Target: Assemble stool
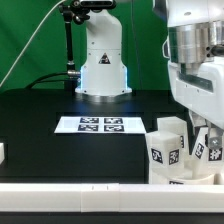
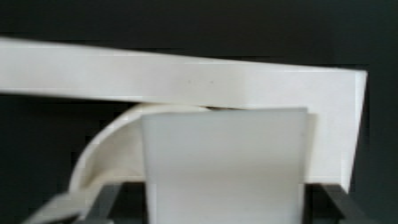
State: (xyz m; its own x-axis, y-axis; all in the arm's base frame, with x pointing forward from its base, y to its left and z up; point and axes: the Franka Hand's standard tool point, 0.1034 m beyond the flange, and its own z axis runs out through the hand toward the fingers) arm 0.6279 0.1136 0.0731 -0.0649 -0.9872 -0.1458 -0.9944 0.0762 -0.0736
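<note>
step: seat leg | two-finger gripper [image 2: 222, 205] pinches white rectangular plastic block leg [image 2: 226, 160] (jaws snug) | keep upright over white round seat [image 2: 125, 140], at 3 o'clock

The marker board [image 1: 100, 124] lies flat on the worktop [image 1: 40, 125], before the arm's base [image 1: 103, 75]. At the exterior view's right, the stool legs [image 1: 166, 148] stand together under the hand [image 1: 200, 128], behind the border rail [image 1: 70, 186].
</note>
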